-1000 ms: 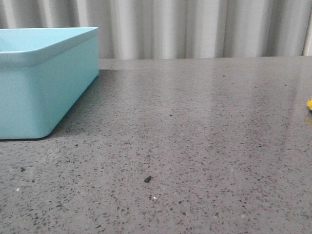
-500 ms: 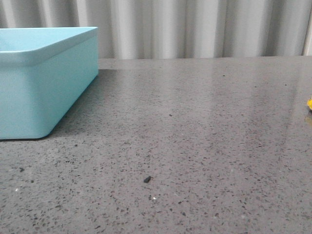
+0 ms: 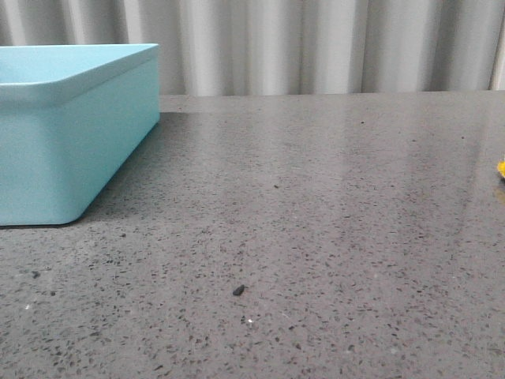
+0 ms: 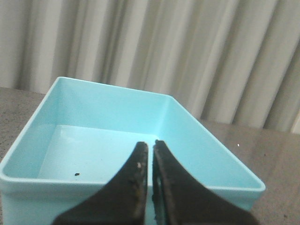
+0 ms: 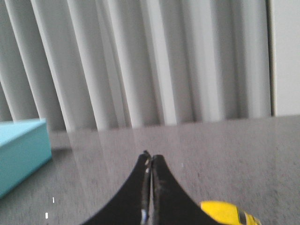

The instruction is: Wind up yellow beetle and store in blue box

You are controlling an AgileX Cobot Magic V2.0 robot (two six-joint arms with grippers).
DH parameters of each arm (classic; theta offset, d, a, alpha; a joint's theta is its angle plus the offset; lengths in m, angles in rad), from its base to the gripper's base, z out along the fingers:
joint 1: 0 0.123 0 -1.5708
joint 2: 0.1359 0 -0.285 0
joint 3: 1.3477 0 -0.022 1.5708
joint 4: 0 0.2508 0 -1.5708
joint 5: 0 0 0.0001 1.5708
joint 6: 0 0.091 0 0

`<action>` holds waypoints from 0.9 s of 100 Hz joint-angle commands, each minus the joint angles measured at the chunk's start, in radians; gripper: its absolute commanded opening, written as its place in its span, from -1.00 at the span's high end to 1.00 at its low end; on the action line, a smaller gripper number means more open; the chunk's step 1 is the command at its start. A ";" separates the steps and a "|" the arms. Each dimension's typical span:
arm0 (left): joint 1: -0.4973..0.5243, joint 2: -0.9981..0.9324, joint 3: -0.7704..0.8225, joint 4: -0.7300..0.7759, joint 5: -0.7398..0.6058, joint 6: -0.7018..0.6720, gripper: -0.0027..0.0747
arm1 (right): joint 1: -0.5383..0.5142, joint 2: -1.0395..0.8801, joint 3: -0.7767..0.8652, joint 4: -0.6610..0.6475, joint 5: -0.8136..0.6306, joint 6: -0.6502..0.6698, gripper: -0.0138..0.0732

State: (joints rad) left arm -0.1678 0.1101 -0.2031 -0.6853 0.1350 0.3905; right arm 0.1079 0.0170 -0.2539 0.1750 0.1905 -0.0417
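Observation:
The blue box (image 3: 75, 150) stands at the table's far left in the front view. In the left wrist view the blue box (image 4: 197, 140) fills the scene, holding only a small dark speck. My left gripper (image 4: 151, 146) is shut and empty, just above the box's near rim. The yellow beetle (image 5: 229, 213) shows only partly in the right wrist view, on the table ahead of and well below my right gripper (image 5: 150, 157), which is shut and empty. A sliver of the yellow beetle (image 3: 501, 168) shows at the right edge of the front view. Neither gripper shows in the front view.
The grey speckled table (image 3: 300, 221) stretches between box and car. A small dark crumb (image 3: 238, 290) lies on it near the front. A pleated white curtain (image 3: 316, 43) hangs behind the table's far edge. The box's corner (image 5: 21, 154) shows in the right wrist view.

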 commanded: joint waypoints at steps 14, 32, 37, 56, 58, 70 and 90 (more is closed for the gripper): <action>-0.009 0.194 -0.178 0.093 0.129 -0.005 0.99 | -0.004 0.155 -0.234 -0.071 0.223 -0.005 0.80; -0.011 0.314 -0.268 0.093 0.209 -0.005 0.99 | -0.004 0.347 -0.439 -0.107 0.466 -0.005 0.80; -0.023 0.325 -0.280 0.093 0.211 -0.005 0.99 | -0.004 0.406 -0.495 -0.125 0.542 -0.005 0.80; -0.078 0.327 -0.291 0.093 0.212 -0.005 0.99 | -0.004 0.642 -0.692 -0.151 0.847 -0.005 0.80; -0.081 0.327 -0.291 0.093 0.212 -0.005 0.99 | -0.004 0.659 -0.703 -0.151 0.864 -0.005 0.80; -0.095 0.327 -0.291 0.095 0.212 -0.003 0.99 | -0.004 0.799 -0.778 -0.151 0.964 0.017 0.80; -0.095 0.327 -0.291 0.095 0.214 -0.003 0.99 | -0.004 0.960 -0.843 -0.151 0.985 0.021 0.80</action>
State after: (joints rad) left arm -0.2555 0.4239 -0.4576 -0.5749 0.4027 0.3905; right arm 0.1079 0.9274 -1.0438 0.0351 1.2011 -0.0261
